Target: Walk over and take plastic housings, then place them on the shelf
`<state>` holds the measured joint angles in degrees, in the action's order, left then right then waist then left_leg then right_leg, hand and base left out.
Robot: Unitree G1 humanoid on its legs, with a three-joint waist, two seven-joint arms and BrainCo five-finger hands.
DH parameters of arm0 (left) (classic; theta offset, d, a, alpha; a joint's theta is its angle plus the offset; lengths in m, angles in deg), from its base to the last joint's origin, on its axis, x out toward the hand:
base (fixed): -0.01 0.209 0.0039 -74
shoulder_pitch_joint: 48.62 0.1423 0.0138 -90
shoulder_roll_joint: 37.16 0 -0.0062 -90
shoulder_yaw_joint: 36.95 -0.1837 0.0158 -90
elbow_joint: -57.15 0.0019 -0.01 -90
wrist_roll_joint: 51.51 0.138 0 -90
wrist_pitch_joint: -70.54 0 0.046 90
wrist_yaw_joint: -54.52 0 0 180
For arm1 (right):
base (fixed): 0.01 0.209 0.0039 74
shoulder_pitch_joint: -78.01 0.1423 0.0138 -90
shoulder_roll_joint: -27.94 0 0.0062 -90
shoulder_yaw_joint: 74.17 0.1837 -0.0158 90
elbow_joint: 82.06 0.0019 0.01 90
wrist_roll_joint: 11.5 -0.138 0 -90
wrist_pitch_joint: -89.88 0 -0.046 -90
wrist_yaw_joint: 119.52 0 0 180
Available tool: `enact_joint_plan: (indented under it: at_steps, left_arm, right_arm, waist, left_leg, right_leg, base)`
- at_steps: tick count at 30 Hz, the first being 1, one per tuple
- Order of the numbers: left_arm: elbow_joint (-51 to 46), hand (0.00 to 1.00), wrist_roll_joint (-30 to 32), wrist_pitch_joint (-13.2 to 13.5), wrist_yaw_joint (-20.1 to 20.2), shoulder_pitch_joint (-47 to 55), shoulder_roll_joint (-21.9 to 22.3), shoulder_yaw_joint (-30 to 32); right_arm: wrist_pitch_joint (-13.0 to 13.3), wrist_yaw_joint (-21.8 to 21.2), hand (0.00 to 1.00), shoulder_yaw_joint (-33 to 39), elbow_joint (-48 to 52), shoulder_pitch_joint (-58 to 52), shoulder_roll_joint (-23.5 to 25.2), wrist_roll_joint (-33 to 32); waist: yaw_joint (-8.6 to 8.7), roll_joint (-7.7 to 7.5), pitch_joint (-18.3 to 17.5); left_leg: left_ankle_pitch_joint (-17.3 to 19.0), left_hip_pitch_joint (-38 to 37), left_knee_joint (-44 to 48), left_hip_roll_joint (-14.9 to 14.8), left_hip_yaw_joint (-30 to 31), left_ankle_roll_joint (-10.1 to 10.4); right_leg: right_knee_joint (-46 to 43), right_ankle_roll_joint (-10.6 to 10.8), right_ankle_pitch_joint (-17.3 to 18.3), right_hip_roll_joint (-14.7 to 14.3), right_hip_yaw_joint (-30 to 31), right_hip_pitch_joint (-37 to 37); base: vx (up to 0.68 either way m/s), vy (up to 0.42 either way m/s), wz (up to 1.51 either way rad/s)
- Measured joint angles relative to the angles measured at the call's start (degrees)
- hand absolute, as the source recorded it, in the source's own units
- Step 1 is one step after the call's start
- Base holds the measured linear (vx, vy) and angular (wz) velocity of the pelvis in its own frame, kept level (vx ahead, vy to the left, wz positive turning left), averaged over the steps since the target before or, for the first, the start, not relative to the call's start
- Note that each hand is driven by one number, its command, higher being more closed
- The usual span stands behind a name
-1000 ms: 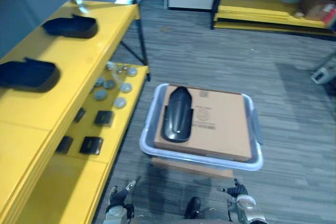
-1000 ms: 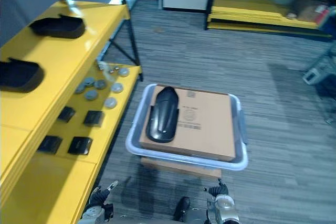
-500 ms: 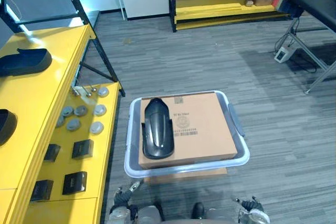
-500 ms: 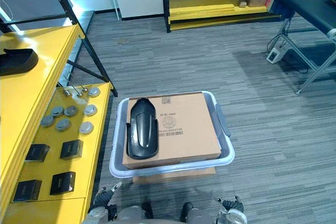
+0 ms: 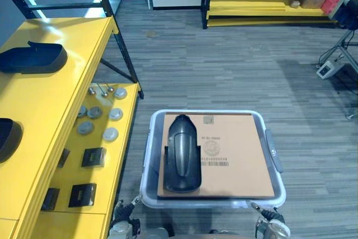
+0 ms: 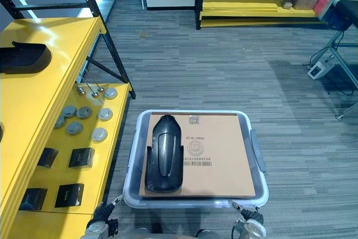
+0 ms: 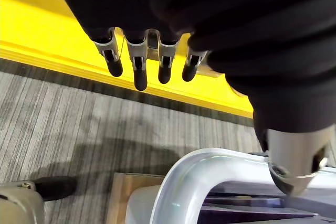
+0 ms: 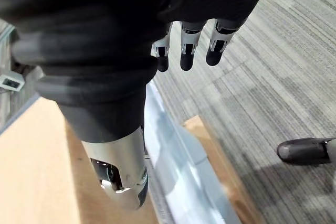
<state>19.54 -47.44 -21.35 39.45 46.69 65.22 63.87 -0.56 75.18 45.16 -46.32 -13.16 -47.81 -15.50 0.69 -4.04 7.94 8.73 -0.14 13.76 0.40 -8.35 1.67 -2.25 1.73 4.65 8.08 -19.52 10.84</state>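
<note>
A black plastic housing (image 5: 182, 160) lies lengthwise on the left part of a cardboard box (image 5: 235, 160), which sits in a grey bin (image 5: 146, 166) on the floor right in front of me. Two more black housings (image 5: 33, 59) (image 5: 8, 138) rest on top of the yellow shelf (image 5: 61, 99) at my left. My left hand (image 7: 137, 66) hangs low near the bin's left front corner, fingers straight and holding nothing. My right hand (image 8: 189, 51) hangs by the bin's right front corner, equally relaxed and holding nothing. Both hands also show at the bottom edge, left (image 5: 124, 223) and right (image 5: 271, 226).
The lower yellow shelf carries several round silver discs (image 5: 100, 121) and small black boxes (image 5: 92, 157). Black shelf legs (image 5: 126, 54) slant down at the left. A yellow rack (image 5: 263, 4) stands at the back, and a dark table's legs (image 5: 335, 60) at the right. Grey carpet lies between.
The whole picture has shifted as the camera moved: the bin now sits square ahead and nearer the bottom edge. The housing has not moved on the box, and both hands still hang at my sides.
</note>
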Motion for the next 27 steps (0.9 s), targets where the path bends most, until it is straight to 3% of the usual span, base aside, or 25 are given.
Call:
enact_joint_plan:
  at_steps: [1, 2, 5, 7, 18, 20, 27]
  left_arm:
    - [-0.1, 0.0, 0.0, 0.0, 0.0, 0.8, 0.8, -0.2]
    - [-0.1, 0.0, 0.0, -0.1, 0.0, 1.5, 1.4, -0.9]
    - [-0.2, 0.0, 0.0, -0.1, -0.3, 1.6, -0.3, -1.3]
    - [-0.2, 0.0, 0.0, -0.1, -0.3, 1.2, -1.7, -1.3]
    - [-0.4, 0.0, 0.0, -0.1, -0.3, 0.9, 0.6, -1.3]
    - [-1.1, 0.0, 0.0, -0.1, -0.3, 1.1, 0.6, -1.3]
    - [-3.6, 0.0, 0.1, -0.1, -0.3, 3.8, 0.7, -1.3]
  right_arm:
    - [0.1, 0.5, 0.0, 0.9, 0.3, 0.0, -0.7, 0.0]
    - [0.0, 1.6, 0.0, 2.4, 1.0, -0.6, -1.2, 0.0]
    - [-0.1, 1.7, 0.0, 3.1, 1.7, -1.3, -0.2, -0.6]
    - [0.1, 1.7, 0.0, 3.3, 1.9, -0.8, 0.2, -0.6]
    - [0.0, 3.0, 0.0, 6.4, 7.8, -1.2, 0.1, -1.1]
    - [-0.1, 3.2, 0.0, 6.5, 11.7, -2.2, 0.2, -1.1]
    - [0.0, 5.1, 0.0, 6.7, 43.3, -7.9, 0.0, 1.9]
  waist:
    - [0.23, 0.63, -0.7]
    - [0.38, 2.71, -1.2]
    - [0.38, 1.52, -1.3]
    - [0.85, -0.38, -1.2]
    - [1.68, 1.25, -1.1]
    - [1.69, 1.35, -1.0]
    - [2.44, 2.09, -1.5]
  left_leg:
    - [-2.3, -1.2, -10.5, 1.0, 1.5, 0.8]
    - [-8.1, -2.1, -14.8, -0.4, 1.7, -1.3]
    - [-8.3, -2.2, -14.1, -0.1, 1.9, -1.6]
    - [-7.7, -2.3, -13.3, 0.8, 2.3, -2.0]
    - [-7.3, -3.3, -13.5, -0.3, 1.8, -1.6]
    - [-7.3, -3.4, -14.2, -0.1, 1.8, -1.6]
    - [-7.5, -3.4, -15.1, 0.6, 1.2, -1.6]
  right_leg:
    - [-0.7, 0.0, 0.0, -0.1, 0.1, -0.1]
    - [-2.2, 1.1, 0.8, -1.3, -0.3, -0.2]
    - [-3.6, 2.3, 3.7, -0.1, 0.3, -2.1]
    - [-1.0, 2.4, 2.0, 0.7, 0.6, -1.8]
    - [-1.0, 2.6, 2.1, -0.2, 2.9, -1.1]
    - [-1.0, 2.7, 2.2, -0.1, 3.1, -1.4]
    - [-1.9, 3.6, 3.0, 0.7, 4.2, -3.2]
  base:
    - [0.08, 0.096, 0.09]
    - [0.1, 0.102, 0.11]
    - [0.08, 0.062, 0.06]
    - [0.01, -0.003, 0.1]
    - [-0.04, -0.028, -0.06]
    - [-0.1, 0.02, -0.07]
    - [-0.09, 0.015, -0.08]
